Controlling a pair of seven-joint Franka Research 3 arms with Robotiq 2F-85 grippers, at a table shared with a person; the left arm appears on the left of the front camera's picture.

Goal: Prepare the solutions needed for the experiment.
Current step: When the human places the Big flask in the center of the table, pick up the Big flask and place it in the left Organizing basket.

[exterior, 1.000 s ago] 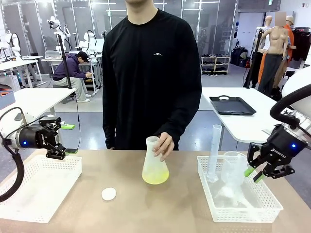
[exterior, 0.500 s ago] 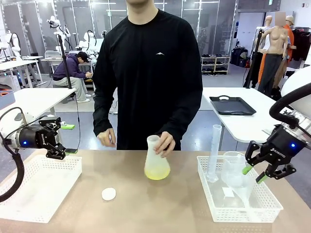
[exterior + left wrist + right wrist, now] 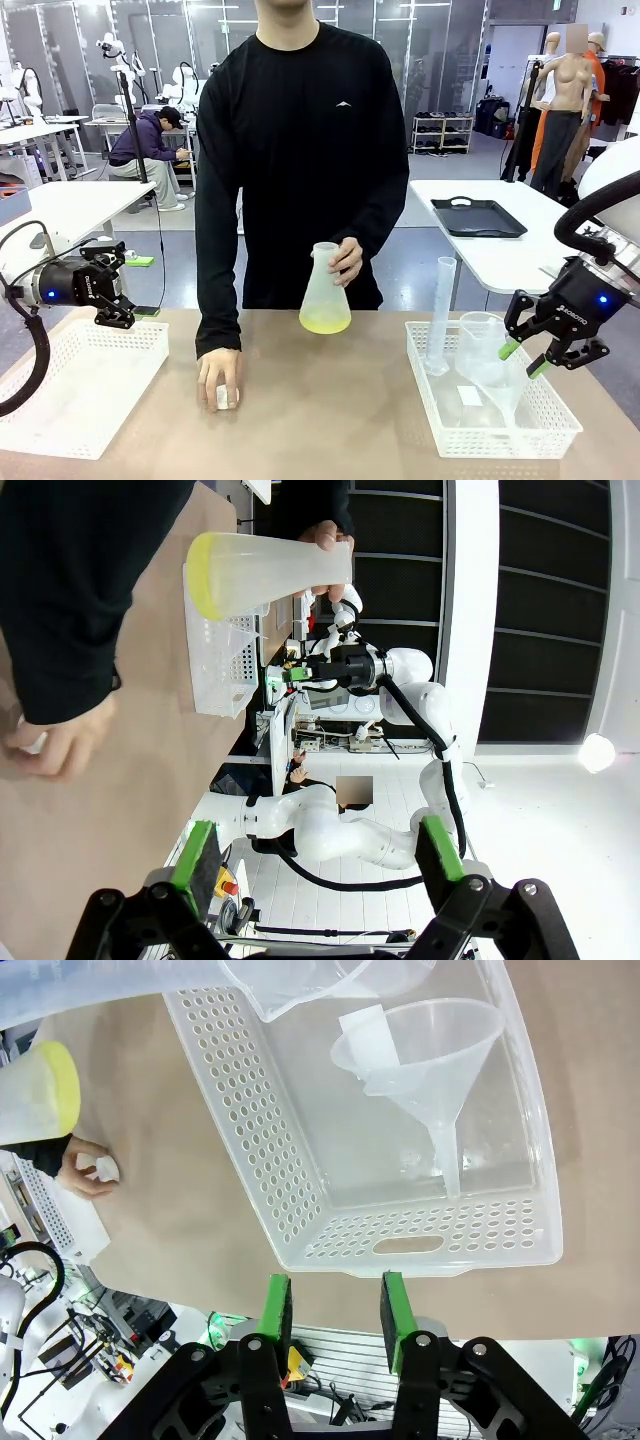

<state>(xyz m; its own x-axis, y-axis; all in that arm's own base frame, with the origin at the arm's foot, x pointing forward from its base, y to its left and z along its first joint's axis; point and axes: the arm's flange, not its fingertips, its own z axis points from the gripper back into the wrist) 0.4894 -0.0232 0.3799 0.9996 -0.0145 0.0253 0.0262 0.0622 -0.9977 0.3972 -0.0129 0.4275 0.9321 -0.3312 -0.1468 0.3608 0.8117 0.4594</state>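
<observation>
Surface: I'm looking across a tan tabletop point(image 3: 340, 430). A white perforated basket point(image 3: 110, 327) is sitting at my left and a second perforated basket point(image 3: 500, 440) at my right.
Room: a lab hall is stretching out behind the person, with white tables and a black tray point(image 3: 478, 217) lying on one.
Solution: the yellow-green liquid point(image 3: 325, 322) is sitting as a shallow layer in the bottom of an Erlenmeyer flask point(image 3: 325, 290). The person's hand point(image 3: 346, 262) is holding the flask by its neck, above the table's far middle.
Axis: the flask's long axis is running near vertical, mouth up and wide base down.
Other hand: the person's other hand point(image 3: 220, 375) is gripping a small white disc point(image 3: 226, 397).
Left gripper point(image 3: 122, 290): I'm hovering over the left basket's far rim, jaws spread wide and carrying nothing.
Right gripper point(image 3: 525, 358): I'm hanging over the right basket's outer side, pads partly apart with nothing between them.
Edges: a graduated cylinder point(image 3: 441, 315), a beaker point(image 3: 478, 335) and a funnel point(image 3: 450, 1060) are crowding the right basket.
Open room: bare tabletop is lying between the two baskets, apart from the hand with the disc.
</observation>
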